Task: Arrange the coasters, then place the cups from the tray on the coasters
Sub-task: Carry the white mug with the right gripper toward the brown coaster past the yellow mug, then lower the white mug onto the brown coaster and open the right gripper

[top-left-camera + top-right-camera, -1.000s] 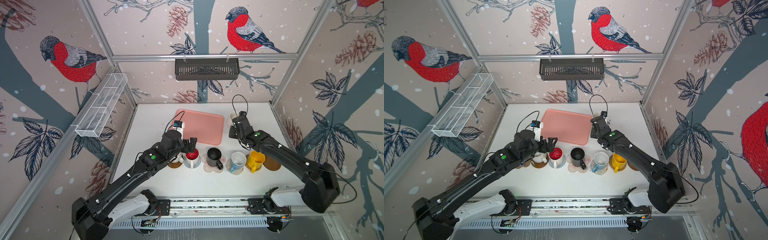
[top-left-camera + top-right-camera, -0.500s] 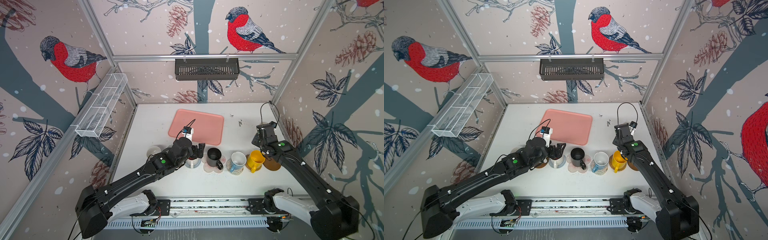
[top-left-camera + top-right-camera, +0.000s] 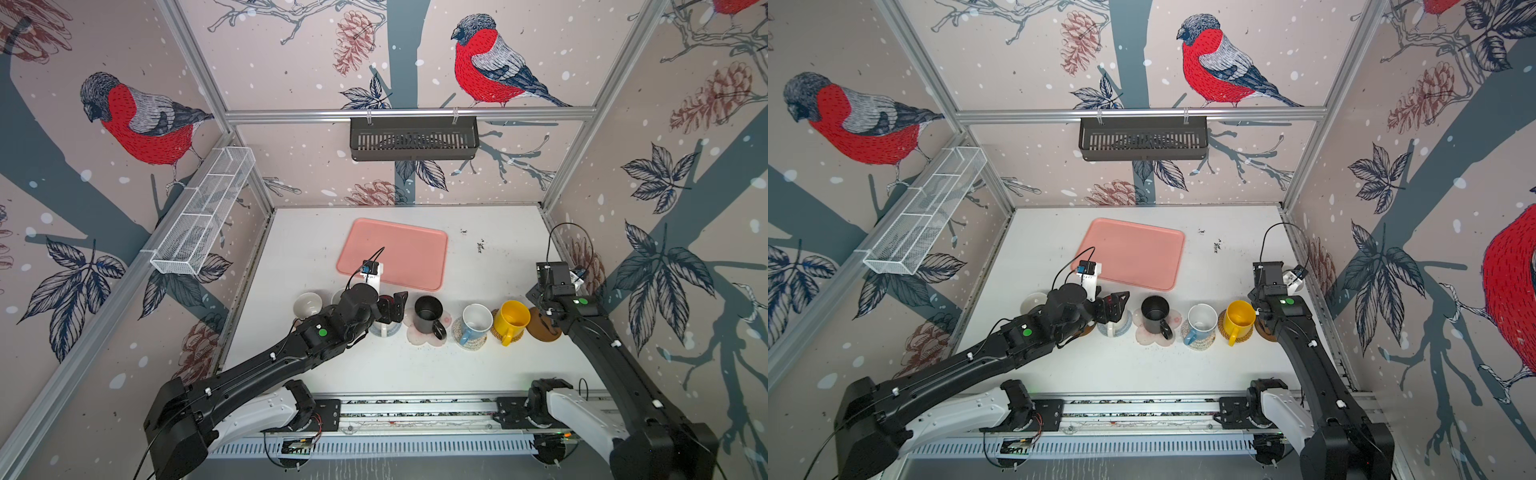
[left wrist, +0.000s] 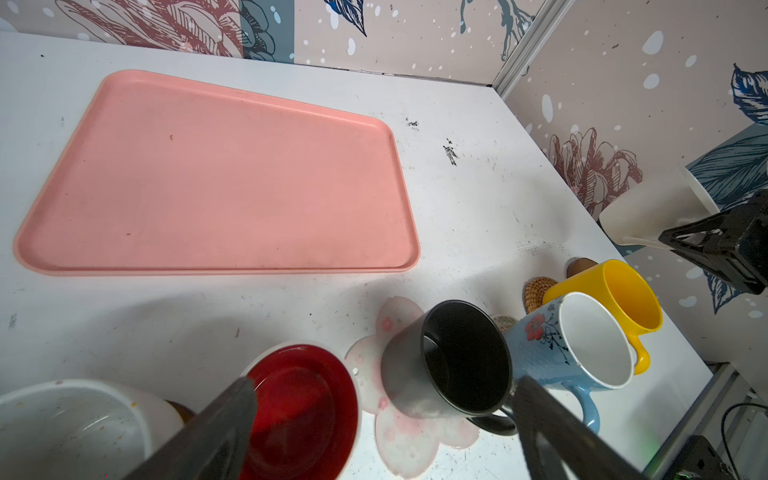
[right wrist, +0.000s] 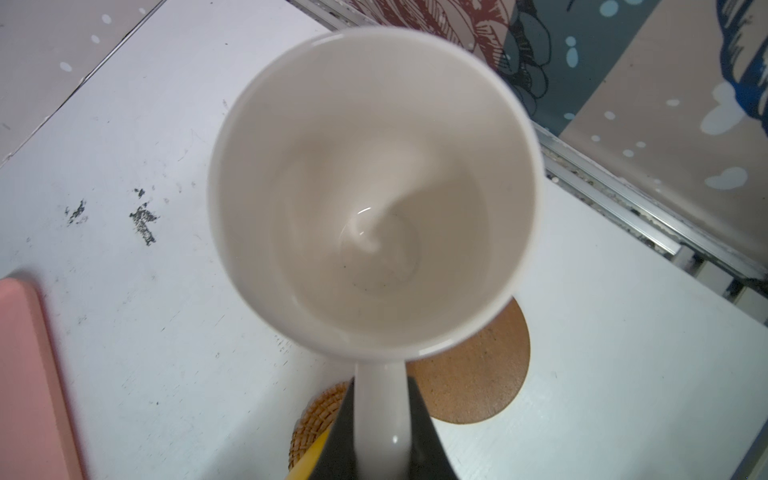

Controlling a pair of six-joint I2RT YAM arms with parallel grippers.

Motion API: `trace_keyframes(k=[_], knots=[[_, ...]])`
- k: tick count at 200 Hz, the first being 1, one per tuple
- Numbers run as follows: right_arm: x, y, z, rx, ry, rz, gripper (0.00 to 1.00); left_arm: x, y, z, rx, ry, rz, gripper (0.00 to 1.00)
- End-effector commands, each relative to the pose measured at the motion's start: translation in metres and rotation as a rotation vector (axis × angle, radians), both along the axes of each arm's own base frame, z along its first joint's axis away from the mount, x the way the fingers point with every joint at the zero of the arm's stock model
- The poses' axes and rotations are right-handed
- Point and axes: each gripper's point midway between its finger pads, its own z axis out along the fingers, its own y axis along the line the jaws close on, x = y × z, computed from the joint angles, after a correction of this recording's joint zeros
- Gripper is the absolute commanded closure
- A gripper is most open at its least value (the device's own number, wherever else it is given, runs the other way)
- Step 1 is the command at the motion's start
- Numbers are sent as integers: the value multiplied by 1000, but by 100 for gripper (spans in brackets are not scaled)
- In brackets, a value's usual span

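My right gripper (image 5: 380, 419) is shut on the handle of the plain white cup (image 5: 374, 187) and holds it in the air over a bare tan coaster (image 5: 478, 374) at the right end of the row. My left gripper (image 4: 382, 397) hangs open over the cup with the red inside (image 4: 303, 407) and the black cup (image 3: 428, 311), which stands on the flower coaster (image 3: 424, 338). Further right come the blue-handled cup (image 3: 476, 320) on a rope coaster (image 3: 469, 343) and the yellow cup (image 3: 513, 320) on rattan. The speckled cup (image 3: 307, 305) stands far left. The tray (image 3: 395, 253) is empty.
A black slotted basket (image 3: 413, 139) hangs on the back wall and a white wire shelf (image 3: 203, 212) on the left wall. The right wall stands close beside the right arm. The arms' base rail (image 3: 415, 411) runs along the table's front edge.
The right arm has swung from beside the tray to the right end of the row, carrying the white cup. The left arm has drawn back, uncovering the far-left cup; its gripper stayed open.
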Motion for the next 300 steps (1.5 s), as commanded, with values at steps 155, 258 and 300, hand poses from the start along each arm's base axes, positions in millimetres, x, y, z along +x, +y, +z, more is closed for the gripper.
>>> trace_keyframes(k=[155, 258, 300], knots=[[-36, 5, -49, 70, 76, -62, 100, 1, -2, 9, -61, -55, -5, 4], [-38, 8, -46, 74, 62, -40, 100, 1, -1, 8, -53, -54, 2, 4], [-44, 8, -50, 73, 73, -25, 100, 1, -1, 7, -52, -51, 1, 4]])
